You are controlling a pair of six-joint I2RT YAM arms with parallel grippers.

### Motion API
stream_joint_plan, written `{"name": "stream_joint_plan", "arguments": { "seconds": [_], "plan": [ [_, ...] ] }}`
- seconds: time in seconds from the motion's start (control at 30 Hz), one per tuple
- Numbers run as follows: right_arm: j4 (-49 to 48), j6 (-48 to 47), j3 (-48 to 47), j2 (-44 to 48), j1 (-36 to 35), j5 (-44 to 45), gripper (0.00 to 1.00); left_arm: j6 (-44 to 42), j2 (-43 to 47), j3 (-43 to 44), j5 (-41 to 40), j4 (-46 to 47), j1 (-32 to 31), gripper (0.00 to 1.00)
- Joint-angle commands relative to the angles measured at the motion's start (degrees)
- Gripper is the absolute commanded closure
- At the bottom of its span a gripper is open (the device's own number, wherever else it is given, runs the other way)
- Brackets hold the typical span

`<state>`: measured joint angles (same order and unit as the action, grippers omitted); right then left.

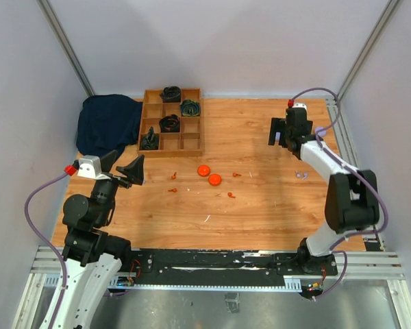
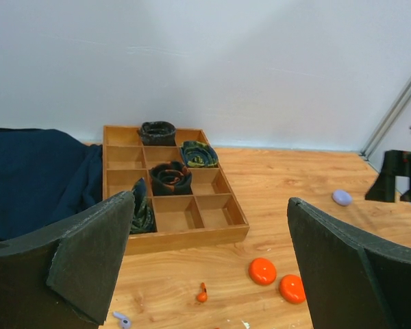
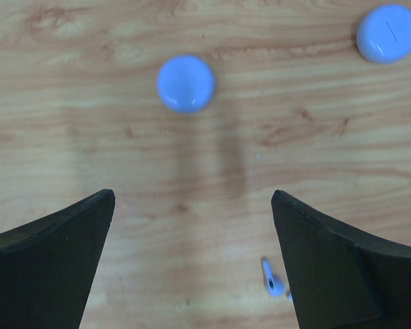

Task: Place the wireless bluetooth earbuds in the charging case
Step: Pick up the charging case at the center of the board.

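Left arm folded close over its base at the near left edge of the table [image 1: 260, 212], forearm raised, wrist aimed across the wood toward the far right. Left gripper [image 1: 123, 166] held above the table, fingers spread wide, nothing between them.

Right arm stretched from its base along the right side, elbow bent high, wrist pitched down. Right gripper [image 1: 282, 131] hangs over the far right part of the table, facing the wood; jaws wide apart and empty in the right wrist view.

Orange earbuds lie loose mid-table, well apart: two left of centre [image 1: 172, 190] [image 1: 175, 175], two right of centre [image 1: 231, 195] [image 1: 237, 174]. Two orange discs [image 1: 203, 170] [image 1: 214, 179] lie just beside each other between those pairs. One lilac earbud [image 3: 270, 279] lies on bare wood just beside the right finger's inner edge. Two lilac discs [image 3: 185, 82] [image 3: 387, 33] lie beyond it, apart from each other.

Farther back on the left: wooden tray [image 1: 190, 142] with square compartments, dark rolled items in several. Dark blue cloth [image 1: 106, 127] bunched against its left side.
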<state>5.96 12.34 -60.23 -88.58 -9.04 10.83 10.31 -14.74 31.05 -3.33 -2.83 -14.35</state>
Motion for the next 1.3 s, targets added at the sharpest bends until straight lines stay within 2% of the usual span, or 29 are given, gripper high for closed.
{"name": "stream_joint_plan", "arguments": {
  "seconds": [0.0, 0.17, 0.5, 0.63, 0.8, 0.93, 1.27],
  "plan": [
    [-2.99, 3.09, -8.77, -10.59, -0.3, 4.54, 0.0, -0.64, 0.62, -0.23, -0.99, 0.28, -1.09, 0.01],
    [-2.08, 5.82, -16.53, -20.35, -0.33, 6.3, 0.06, -0.55, 0.44, -0.24, -1.01, 0.2, -1.3, 0.01],
    [1.0, 9.13, -24.32, -30.92, 0.68, 5.79, 0.22, -0.55, -0.05, -0.25, -0.8, 0.21, -1.28, 0.01],
    [1.86, 10.41, -24.82, -32.6, 1.42, 4.95, 0.26, -0.54, -0.13, -0.27, -0.51, 0.27, -1.28, 0.01],
    [1.93, 10.61, -24.59, -33.53, 2.0, 3.85, 0.37, -0.46, 0.01, -0.26, -0.16, 0.37, -1.21, 0.01],
    [2.17, 10.46, -23.87, -33.16, 2.05, 3.76, 0.41, -0.4, 0.11, -0.4, 0.2, 0.47, -1.29, 0.01],
    [1.74, 5.22, -22.06, -31.18, 2.22, 1.29, 0.54, -0.2, 0.25, -0.62, 1.23, 0.7, -1.3, 0.01]
  ]
}}
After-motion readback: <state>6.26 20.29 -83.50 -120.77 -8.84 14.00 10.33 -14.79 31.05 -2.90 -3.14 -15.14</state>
